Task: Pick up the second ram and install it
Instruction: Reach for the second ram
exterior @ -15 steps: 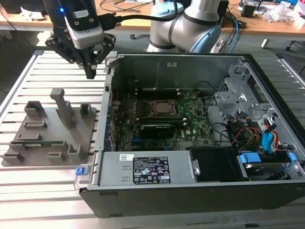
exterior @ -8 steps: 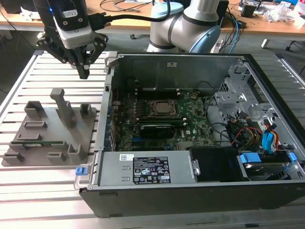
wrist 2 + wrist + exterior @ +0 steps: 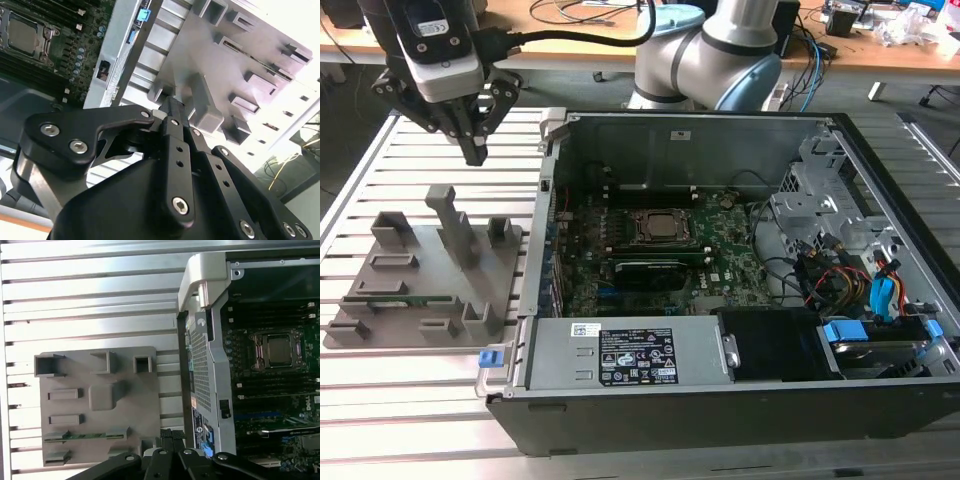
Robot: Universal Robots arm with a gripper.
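Note:
The second ram [image 3: 404,300] is a thin green stick lying on edge in a slot near the front of the grey slotted tray [image 3: 380,272]. In the first wrist view the second ram [image 3: 85,435] sits in a lower slot of the tray [image 3: 75,365]. My gripper [image 3: 475,153] hangs well above the slatted table, beyond the tray's far edge and apart from the stick. Its black fingers [image 3: 172,107] are pressed together with nothing between them; their tips [image 3: 172,436] show close to the tray's corner.
An open computer case [image 3: 740,405] fills the exterior view's right, with the green motherboard [image 3: 720,265] and its processor socket [image 3: 660,225] inside. The case's blue corner latch [image 3: 200,275] stands beside the tray. A tall post rises from the tray.

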